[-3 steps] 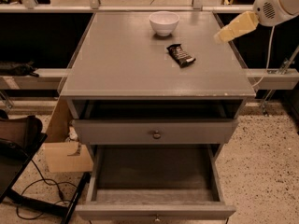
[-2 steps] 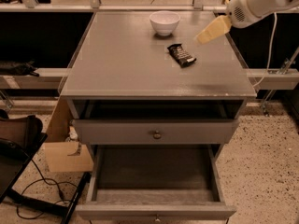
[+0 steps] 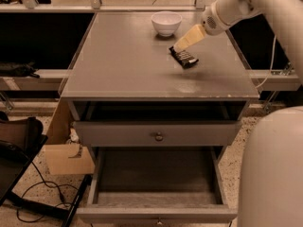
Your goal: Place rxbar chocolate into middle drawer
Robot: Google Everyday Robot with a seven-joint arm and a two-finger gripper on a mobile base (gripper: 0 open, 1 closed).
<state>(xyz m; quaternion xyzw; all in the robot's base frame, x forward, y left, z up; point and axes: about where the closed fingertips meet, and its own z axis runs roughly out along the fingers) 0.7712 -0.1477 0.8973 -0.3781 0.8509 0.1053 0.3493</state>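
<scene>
Reach step. Hand (image 3: 178, 46) just front-right of white bowl (image 3: 166, 22), tip over rxbar chocolate (image 3: 184, 58); spread or pressed together, cannot tell. Bar flat on desk (image 3: 118, 65), apparently ungrasped. Next: lower, pinch bar, carry down to open middle drawer (image 3: 156, 176).

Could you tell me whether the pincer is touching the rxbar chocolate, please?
Cannot tell. In the camera view the pincer overlaps the far end of the rxbar chocolate, so this angle shows neither contact nor gap.
</scene>
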